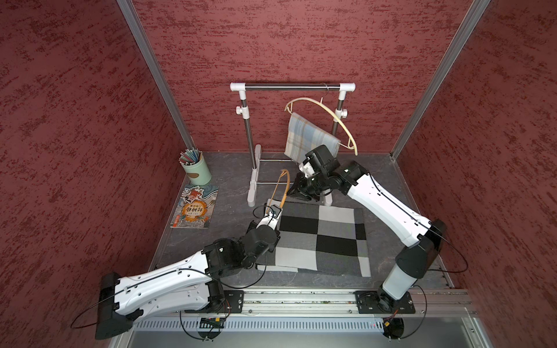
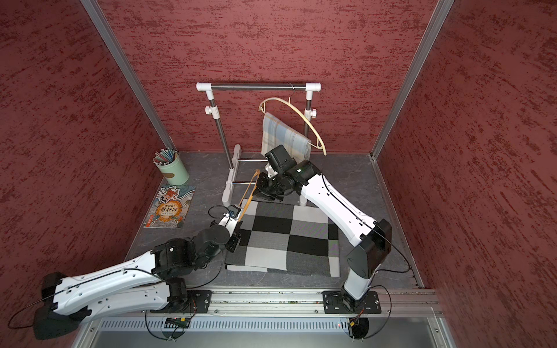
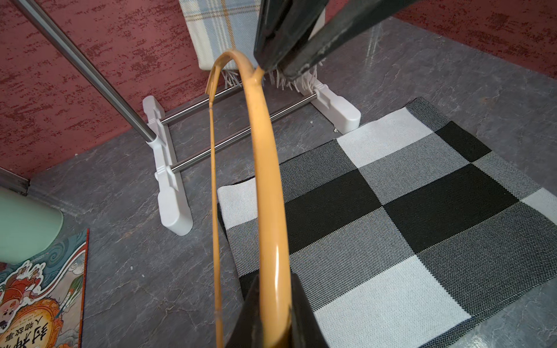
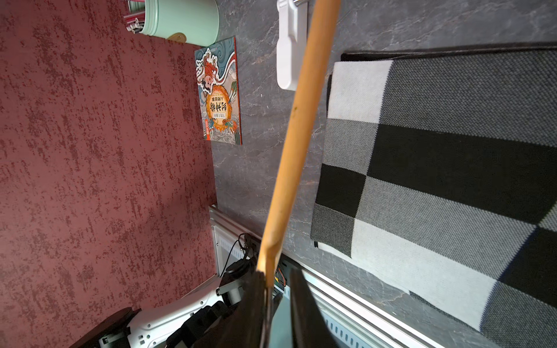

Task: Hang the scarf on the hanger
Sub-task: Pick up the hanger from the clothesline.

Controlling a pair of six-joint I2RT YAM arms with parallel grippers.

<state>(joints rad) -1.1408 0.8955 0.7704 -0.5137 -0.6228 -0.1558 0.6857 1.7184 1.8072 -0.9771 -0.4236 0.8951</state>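
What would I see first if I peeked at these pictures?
A big black, grey and white checkered scarf lies flat mid-table. Over its far left corner, the left pincer pinches one side of an orange hanger, with the right pincer at its hook. Behind, a blue plaid scarf drapes a pale hanger on the rack.

The hanger (image 3: 268, 186) has a smooth, glossy amber finish, like lacquered wood. The checked scarf (image 3: 391, 211) is matt, coarsely woven cloth. The tabletop (image 3: 126, 186) looks like matt grey veined stone. The rack (image 1: 292, 87) pairs polished metal tubes with smooth white plastic joints. The walls (image 1: 75, 120) are rough maroon plaster; the book (image 1: 196, 206) has a printed paper cover.
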